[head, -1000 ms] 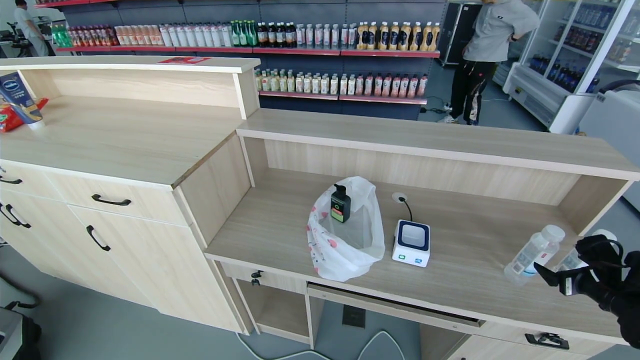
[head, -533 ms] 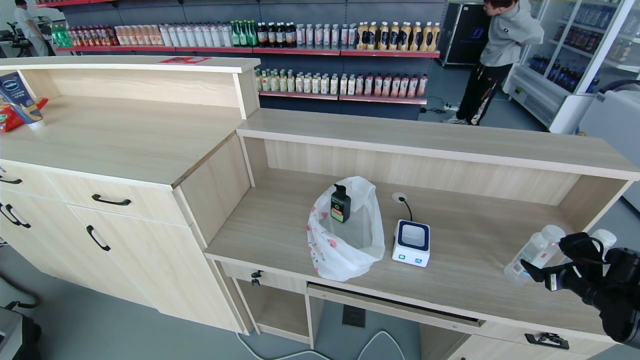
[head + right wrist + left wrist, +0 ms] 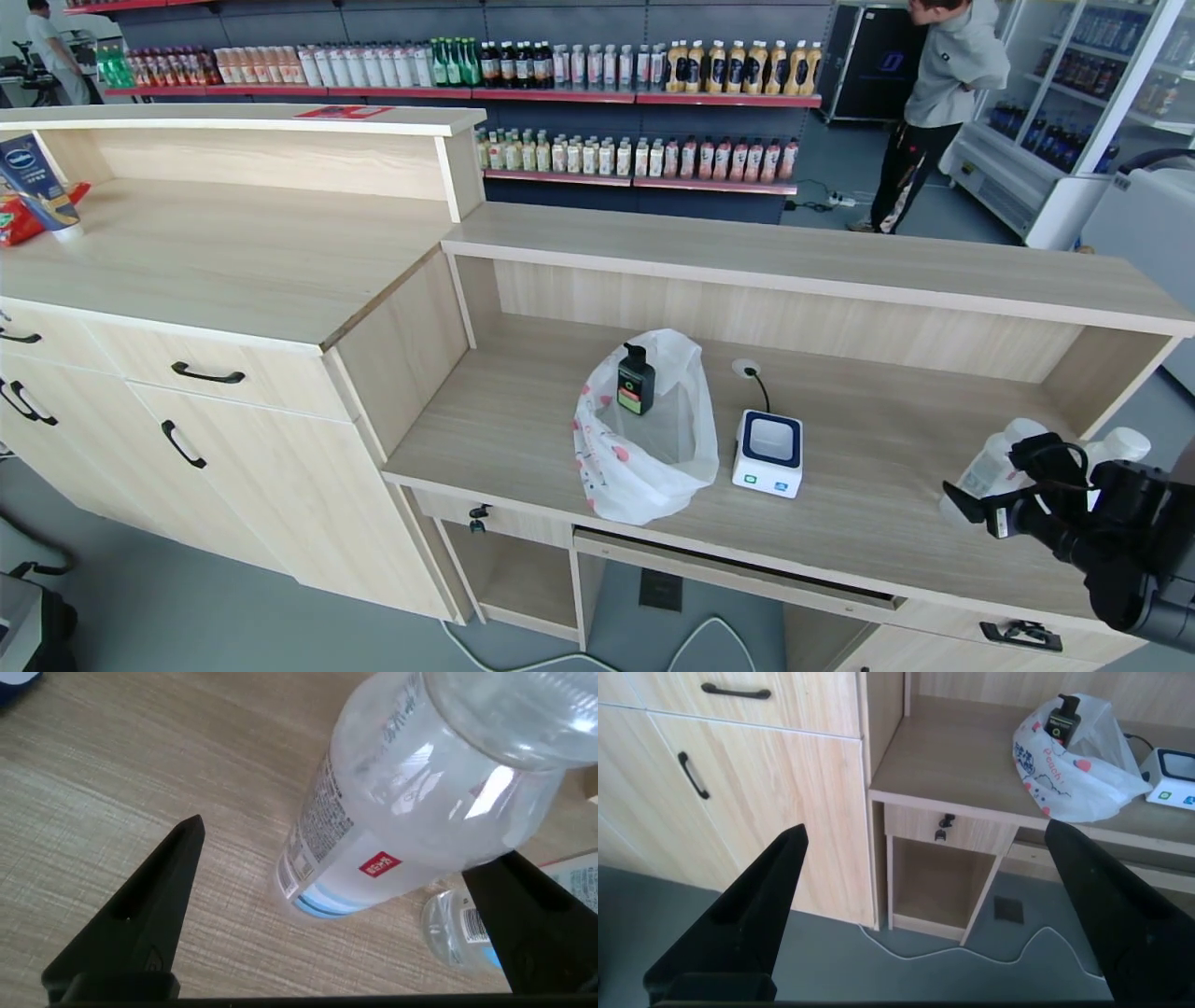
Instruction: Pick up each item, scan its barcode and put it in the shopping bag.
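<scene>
Clear bottle (image 3: 420, 812) sits at the right end of the worktop (image 3: 868, 504), with the right claw (image 3: 350, 849) spread wide, one finger on each side, not yet gripping. It looks light, thin-walled and slick, so take it gently mid-body at the label band.

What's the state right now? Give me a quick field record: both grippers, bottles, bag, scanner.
right gripper: open, fingers on either side of the clear bottle, not closed on it
clear bottle: on the counter, at its right end
second bottle: beside the first, farther right
left gripper: open, empty, off the counter, facing the cabinet fronts
shopping bag: open on the counter, dark pump bottle inside
scanner: just right of the bag, window up
</scene>
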Controlling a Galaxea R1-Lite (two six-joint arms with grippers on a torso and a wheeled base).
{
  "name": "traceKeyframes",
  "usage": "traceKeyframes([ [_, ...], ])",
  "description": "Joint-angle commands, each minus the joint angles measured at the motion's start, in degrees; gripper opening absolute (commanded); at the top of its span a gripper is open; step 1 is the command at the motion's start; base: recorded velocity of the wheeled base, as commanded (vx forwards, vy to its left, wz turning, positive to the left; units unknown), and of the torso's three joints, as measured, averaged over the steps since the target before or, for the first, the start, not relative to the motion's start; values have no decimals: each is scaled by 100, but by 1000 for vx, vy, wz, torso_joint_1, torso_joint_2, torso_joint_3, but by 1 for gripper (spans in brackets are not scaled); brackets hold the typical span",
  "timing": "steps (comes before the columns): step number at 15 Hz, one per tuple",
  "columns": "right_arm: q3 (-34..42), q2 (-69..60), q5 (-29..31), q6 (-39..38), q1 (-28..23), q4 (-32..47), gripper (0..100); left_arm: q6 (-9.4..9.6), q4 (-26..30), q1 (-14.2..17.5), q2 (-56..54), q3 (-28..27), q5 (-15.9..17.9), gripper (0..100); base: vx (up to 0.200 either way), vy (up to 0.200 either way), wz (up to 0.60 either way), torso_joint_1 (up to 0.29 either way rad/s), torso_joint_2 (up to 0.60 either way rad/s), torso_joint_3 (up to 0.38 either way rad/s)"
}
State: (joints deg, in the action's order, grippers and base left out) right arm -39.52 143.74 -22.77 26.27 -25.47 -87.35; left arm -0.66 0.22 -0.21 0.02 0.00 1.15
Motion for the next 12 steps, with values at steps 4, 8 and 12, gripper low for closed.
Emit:
traceKeyframes([
  [4,-302,313,1,10,112,-90,100,-4,4,3,6,0,0,100,0,0,0,0,0,0],
  [8,-548,374,-8,-8,121,-72,100,-4,-4,3,6,0,0,100,0,0,0,0,0,0],
  [12,-688,365,-8,-61,200,-37,100,-4,-4,3,6,0,0,100,0,0,0,0,0,0],
])
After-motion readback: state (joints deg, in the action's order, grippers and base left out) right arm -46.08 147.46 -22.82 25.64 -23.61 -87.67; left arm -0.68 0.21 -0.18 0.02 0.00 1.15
